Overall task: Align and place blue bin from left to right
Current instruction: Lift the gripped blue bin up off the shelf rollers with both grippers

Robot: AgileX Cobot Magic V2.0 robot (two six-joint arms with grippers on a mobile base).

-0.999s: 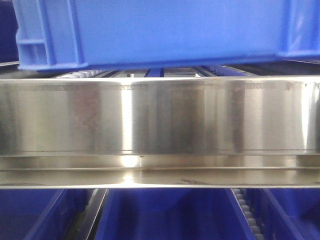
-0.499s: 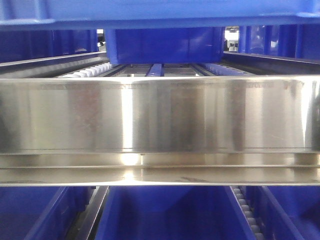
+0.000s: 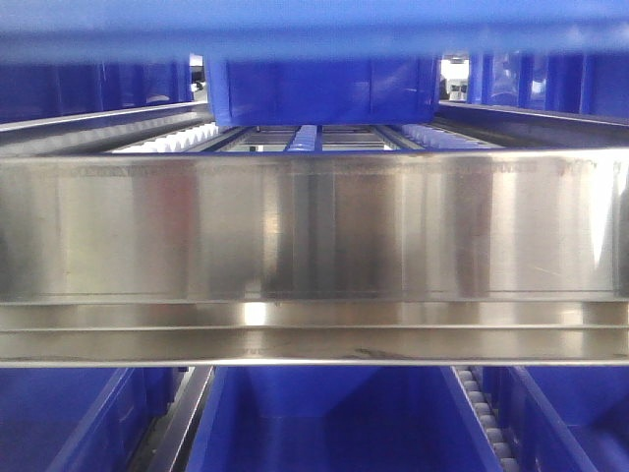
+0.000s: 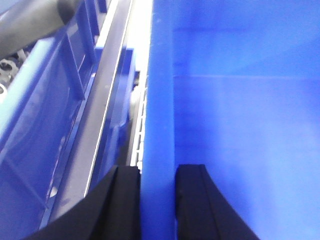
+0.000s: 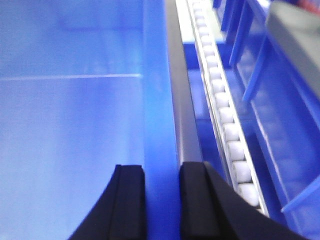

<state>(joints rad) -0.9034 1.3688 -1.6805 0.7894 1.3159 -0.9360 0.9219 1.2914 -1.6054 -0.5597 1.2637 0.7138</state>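
Note:
The blue bin (image 3: 314,25) shows in the front view only as a blurred strip along the top edge, above the shelf. In the left wrist view my left gripper (image 4: 157,172) is shut on the bin's left wall (image 4: 157,100), one black finger (image 4: 122,200) outside and one inside. In the right wrist view my right gripper (image 5: 161,172) is shut on the bin's right wall (image 5: 157,100) in the same way. The bin's smooth inside (image 5: 70,125) looks bare.
A wide steel shelf beam (image 3: 314,236) crosses the front view. Behind it, roller tracks (image 3: 177,138) lead to another blue bin (image 3: 324,88). More blue bins (image 3: 324,423) sit below. A roller track (image 5: 222,115) runs by the right wall, a steel rail (image 4: 105,100) by the left.
The held blue bin has risen from in front of the shelf opening to the top edge of the front view, uncovering the rollers and the bin at the back.

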